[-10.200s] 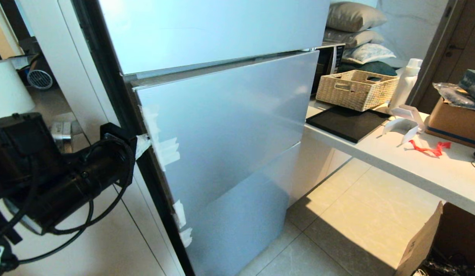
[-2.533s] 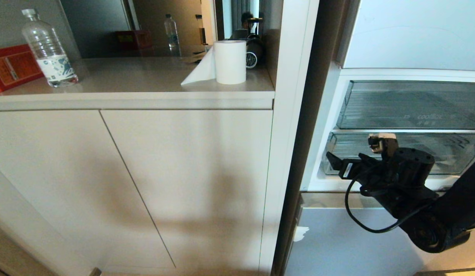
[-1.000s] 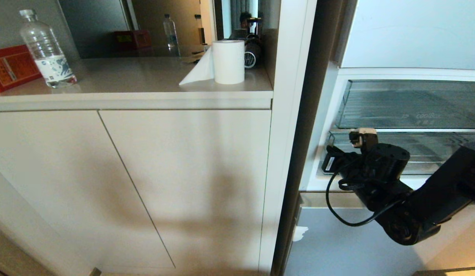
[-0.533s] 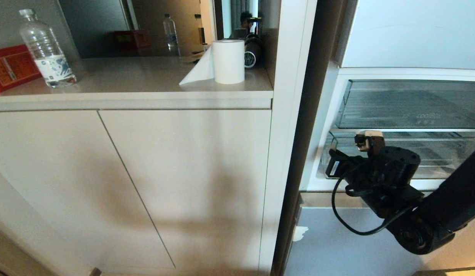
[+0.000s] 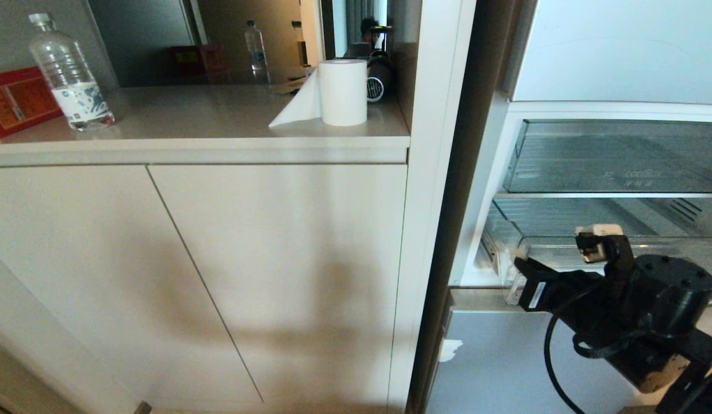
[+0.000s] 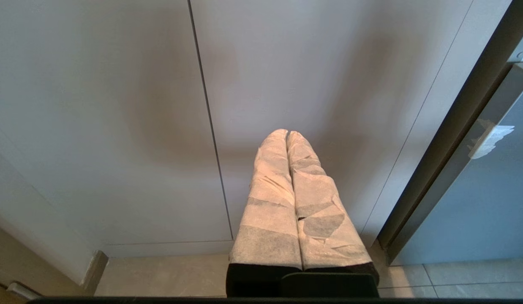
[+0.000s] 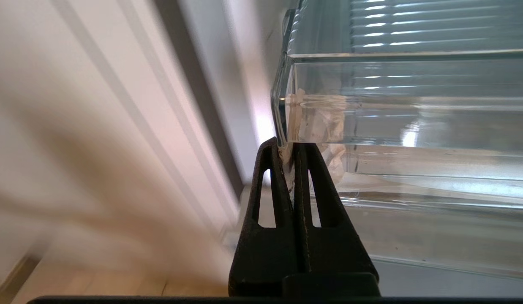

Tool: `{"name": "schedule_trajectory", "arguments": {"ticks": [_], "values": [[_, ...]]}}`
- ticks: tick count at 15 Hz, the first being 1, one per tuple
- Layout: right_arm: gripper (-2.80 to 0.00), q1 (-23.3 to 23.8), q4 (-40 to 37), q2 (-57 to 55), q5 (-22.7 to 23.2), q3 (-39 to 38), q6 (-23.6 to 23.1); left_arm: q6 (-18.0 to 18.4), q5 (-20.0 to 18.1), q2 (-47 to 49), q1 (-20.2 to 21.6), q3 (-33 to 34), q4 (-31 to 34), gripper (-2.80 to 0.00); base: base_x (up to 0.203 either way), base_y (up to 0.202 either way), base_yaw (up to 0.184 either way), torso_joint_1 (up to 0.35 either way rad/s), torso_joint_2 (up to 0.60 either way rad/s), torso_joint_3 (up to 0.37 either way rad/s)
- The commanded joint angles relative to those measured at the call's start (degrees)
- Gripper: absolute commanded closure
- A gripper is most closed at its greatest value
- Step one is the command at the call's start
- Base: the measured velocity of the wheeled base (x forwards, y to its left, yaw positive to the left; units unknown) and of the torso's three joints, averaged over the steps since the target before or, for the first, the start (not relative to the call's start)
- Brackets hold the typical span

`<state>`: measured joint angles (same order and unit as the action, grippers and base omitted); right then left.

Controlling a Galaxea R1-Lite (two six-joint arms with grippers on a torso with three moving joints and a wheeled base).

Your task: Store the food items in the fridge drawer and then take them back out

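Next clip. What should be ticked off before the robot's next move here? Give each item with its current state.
1. Right claw shut on the tape tab at the front corner of the fridge drawer: ok.
2. Drawer out far enough to take food: not ok, only partly out.
3. Food items in sight for picking: not ok, none shows in any view.
4. Left claw shut and empty, facing the cabinet doors, away from the fridge: ok.
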<state>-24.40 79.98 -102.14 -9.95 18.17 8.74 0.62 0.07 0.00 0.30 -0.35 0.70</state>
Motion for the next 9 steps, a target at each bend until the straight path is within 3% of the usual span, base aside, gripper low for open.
{"name": "schedule_trajectory", "arguments": {"ticks": [1,9], "values": [[-2.8,-2.6,0.6,3.8,-0.2,-4.8,0.5,0.0,0.0,0.0,0.1,0.0,0.0,0.0,0.0,0.0,0.0,0.0,0.0,0.0],[-2.8,-5.7,-4.4,18.3,-0.9,-17.0,2.4,0.0,0.0,0.0,0.0,0.0,0.0,0.0,0.0,0.0,0.0,0.0,0.0,0.0]]}}
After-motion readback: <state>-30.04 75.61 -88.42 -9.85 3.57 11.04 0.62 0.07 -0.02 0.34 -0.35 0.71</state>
